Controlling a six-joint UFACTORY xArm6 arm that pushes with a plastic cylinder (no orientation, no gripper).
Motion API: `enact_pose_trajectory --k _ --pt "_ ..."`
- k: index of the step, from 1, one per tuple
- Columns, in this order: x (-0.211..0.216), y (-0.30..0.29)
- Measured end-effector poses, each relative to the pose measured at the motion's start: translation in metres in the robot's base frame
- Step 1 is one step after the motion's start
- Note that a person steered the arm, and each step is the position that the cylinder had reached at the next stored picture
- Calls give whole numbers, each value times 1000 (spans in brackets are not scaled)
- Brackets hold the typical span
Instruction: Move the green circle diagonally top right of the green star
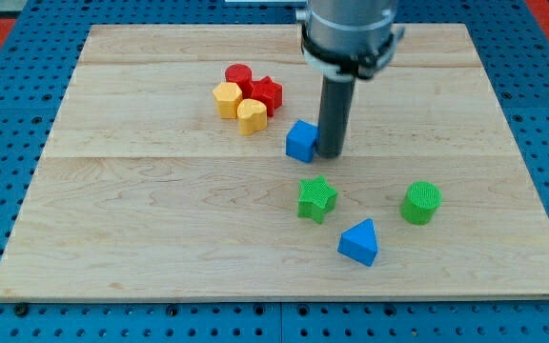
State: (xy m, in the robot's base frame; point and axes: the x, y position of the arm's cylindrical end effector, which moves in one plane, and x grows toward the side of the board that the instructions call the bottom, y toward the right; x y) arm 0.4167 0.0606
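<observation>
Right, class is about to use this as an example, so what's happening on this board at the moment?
A robot arm with a dark rod is pushing blocks on a wooden board. My tip sits right beside the blue cube, on its right in the view. The green circle lies to the right of the green star, roughly level with it and apart from my tip, so it is not yet up at the star's top right. A blue triangular block lies below them; red and yellow blocks cluster at upper left.

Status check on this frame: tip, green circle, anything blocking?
My tip beside blue cube, above green star. Green circle right of star, level with it, untouched. Nothing in the way.
</observation>
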Motion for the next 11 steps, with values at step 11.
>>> enact_pose_trajectory --k 11 --pt "73 117"
